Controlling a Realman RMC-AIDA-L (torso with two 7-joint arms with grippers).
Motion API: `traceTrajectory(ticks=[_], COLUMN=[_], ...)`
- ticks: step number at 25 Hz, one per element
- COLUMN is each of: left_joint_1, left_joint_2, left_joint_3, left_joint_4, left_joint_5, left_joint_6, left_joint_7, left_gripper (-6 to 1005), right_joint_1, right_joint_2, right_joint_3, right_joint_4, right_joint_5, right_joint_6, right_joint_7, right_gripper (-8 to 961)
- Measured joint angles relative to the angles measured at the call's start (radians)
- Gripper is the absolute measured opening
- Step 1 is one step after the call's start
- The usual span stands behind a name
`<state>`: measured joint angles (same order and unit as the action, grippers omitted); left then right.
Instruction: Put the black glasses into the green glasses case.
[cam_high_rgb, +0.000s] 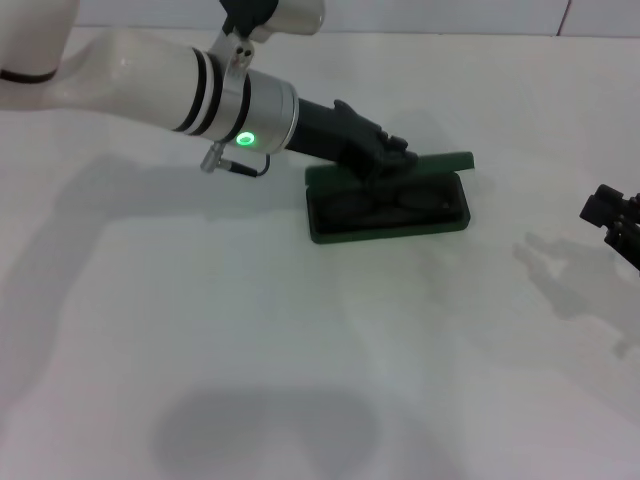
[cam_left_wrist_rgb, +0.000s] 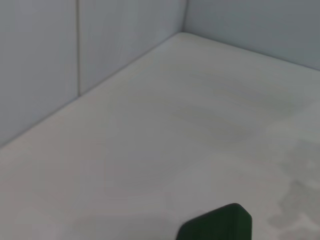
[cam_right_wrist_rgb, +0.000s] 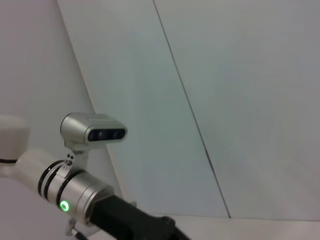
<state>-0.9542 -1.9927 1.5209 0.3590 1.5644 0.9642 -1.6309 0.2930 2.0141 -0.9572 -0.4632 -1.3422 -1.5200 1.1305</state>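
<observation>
Item: the green glasses case (cam_high_rgb: 388, 207), dark green, lying open on the white table (cam_high_rgb: 300, 340), lid (cam_high_rgb: 440, 160) tipped back along the far edge. One green corner of it also shows in the left wrist view (cam_left_wrist_rgb: 217, 225).

Contents: the black glasses (cam_high_rgb: 385, 205), dark frame lying inside the case tray against the dark lining; details of lenses and arms hard to make out.

Left tool (cam_high_rgb: 385, 155): black, reaching in from the left arm, positioned over the far left part of the case at the lid hinge; whether it is clenched or released cannot be told.

Right tool (cam_high_rgb: 612, 222): black, at the right edge of the table, well apart from the case; its state cannot be told.

Markings: no lettering legible on the case. A green indicator light (cam_high_rgb: 245, 139) glows on the left wrist.
</observation>
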Motion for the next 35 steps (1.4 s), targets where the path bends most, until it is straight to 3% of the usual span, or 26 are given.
traceTrajectory(ticks=[9, 12, 14, 18, 22, 25, 28, 30, 35], left_joint_1=[0.053, 0.093, 0.154, 0.34, 0.484, 0.555, 0.571, 0.571, 0.565], left_joint_2=[-0.011, -0.018, -0.024, -0.042, -0.053, -0.028, 0.008, 0.018, 0.032], left_joint_3=[0.002, -0.007, -0.028, -0.172, -0.358, -0.446, -0.47, -0.471, -0.471], left_joint_4=[0.01, 0.068, 0.172, 0.432, 0.504, 0.469, 0.411, 0.386, 0.267], left_joint_5=[0.053, 0.047, 0.036, 0.015, -0.053, -0.107, -0.111, -0.109, -0.057], left_joint_6=[0.079, 0.127, 0.191, 0.424, 0.686, 0.853, 0.933, 0.948, 0.96], left_joint_7=[0.006, 0.059, 0.091, 0.113, 0.249, 0.319, 0.313, 0.329, 0.423], left_gripper=[146, 144, 145, 148, 151, 245, 339, 551, 576], right_joint_1=[0.001, -0.002, -0.006, 0.002, 0.023, 0.059, 0.104, 0.116, 0.153], right_joint_2=[0.0, 0.0, -0.003, -0.005, 0.0, 0.007, 0.014, 0.013, 0.013], right_joint_3=[0.0, 0.0, 0.0, -0.002, -0.016, -0.047, -0.113, -0.153, -0.192], right_joint_4=[0.0, -0.006, -0.01, -0.039, -0.1, -0.12, -0.13, -0.132, -0.155], right_joint_5=[0.001, 0.002, 0.002, -0.063, -0.147, -0.146, -0.11, -0.076, -0.049], right_joint_6=[-0.002, -0.011, -0.024, -0.094, -0.222, -0.313, -0.359, -0.36, -0.358], right_joint_7=[0.0, 0.0, 0.0, -0.008, 0.006, 0.058, 0.089, 0.097, 0.124], right_gripper=[183, 184, 184, 186, 187, 302, 408, 466, 585])
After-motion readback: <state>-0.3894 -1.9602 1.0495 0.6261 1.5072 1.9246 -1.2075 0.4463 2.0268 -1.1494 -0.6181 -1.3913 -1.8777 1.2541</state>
